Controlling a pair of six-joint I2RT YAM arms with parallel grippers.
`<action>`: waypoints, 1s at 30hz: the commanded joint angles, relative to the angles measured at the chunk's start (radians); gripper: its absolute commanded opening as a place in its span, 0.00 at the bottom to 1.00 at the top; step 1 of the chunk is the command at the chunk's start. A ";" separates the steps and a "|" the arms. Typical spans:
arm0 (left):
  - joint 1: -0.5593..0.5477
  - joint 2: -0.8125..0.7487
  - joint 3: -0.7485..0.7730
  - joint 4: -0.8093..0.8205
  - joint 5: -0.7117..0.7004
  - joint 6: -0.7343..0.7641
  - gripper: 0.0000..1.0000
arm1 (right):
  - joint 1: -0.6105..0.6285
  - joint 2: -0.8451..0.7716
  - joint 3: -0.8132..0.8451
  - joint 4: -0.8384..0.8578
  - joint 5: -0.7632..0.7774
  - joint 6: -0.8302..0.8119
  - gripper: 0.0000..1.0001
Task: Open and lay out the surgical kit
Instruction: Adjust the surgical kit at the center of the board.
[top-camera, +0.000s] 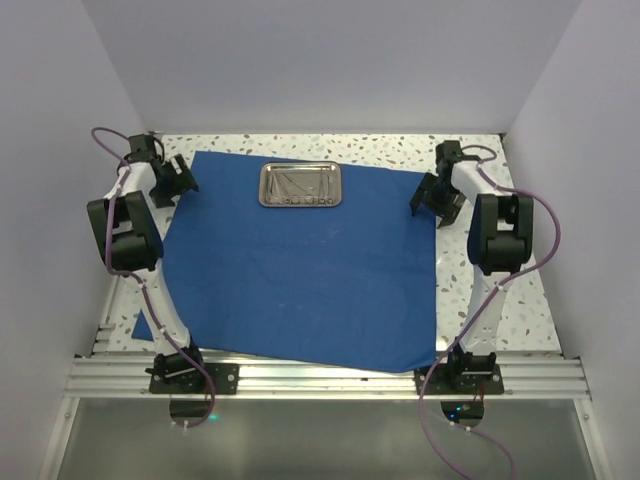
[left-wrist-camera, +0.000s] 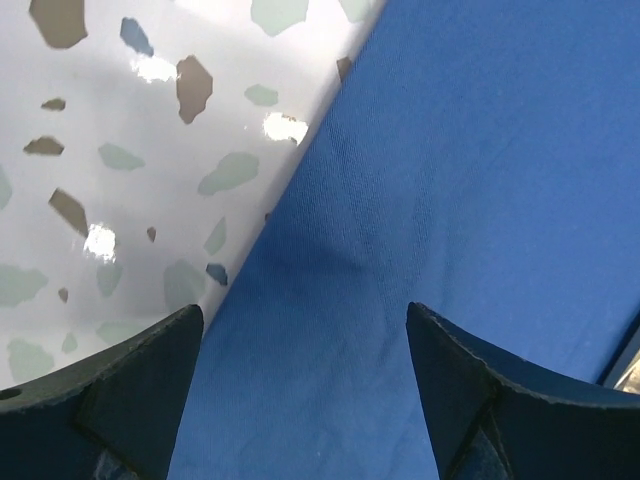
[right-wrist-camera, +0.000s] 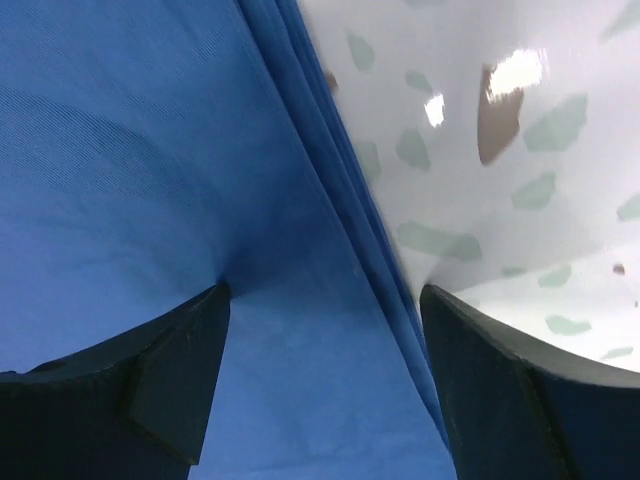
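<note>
Your left hand (top-camera: 172, 182) is at the far left corner of the blue drape (top-camera: 300, 290), its fingers apart across the cloth's edge. The drape lies spread on the speckled counter (top-camera: 520, 300), and the steel tray (top-camera: 266, 186) sits at its far middle with slim silver instruments (top-camera: 300, 184) inside. Your right hand (top-camera: 437, 200) is at the drape's far right edge, its fingers also apart, astride that edge.

Cloth drape (top-camera: 300, 290): is lying spread flat on the table (top-camera: 400, 148), its near edge just beside the mounting rail (top-camera: 320, 378).
Steel tray (top-camera: 300, 185): is sitting on the drape's far-middle part.
Instruments (top-camera: 298, 184): are lying inside the tray.
Left gripper (top-camera: 178, 182): is hanging at the drape's far-left corner, straddling its edge.
Right gripper (top-camera: 436, 203): is hanging at the far-right corner, straddling that edge.
</note>
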 joint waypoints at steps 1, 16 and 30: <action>-0.004 0.034 0.067 0.033 0.028 0.043 0.86 | -0.003 0.045 0.081 0.043 -0.011 -0.031 0.77; -0.039 0.145 0.308 -0.103 -0.029 -0.015 0.00 | -0.003 0.437 0.732 -0.150 -0.005 -0.044 0.00; -0.042 0.109 0.378 -0.077 -0.093 -0.026 0.00 | -0.042 0.215 0.412 -0.060 0.164 -0.003 0.07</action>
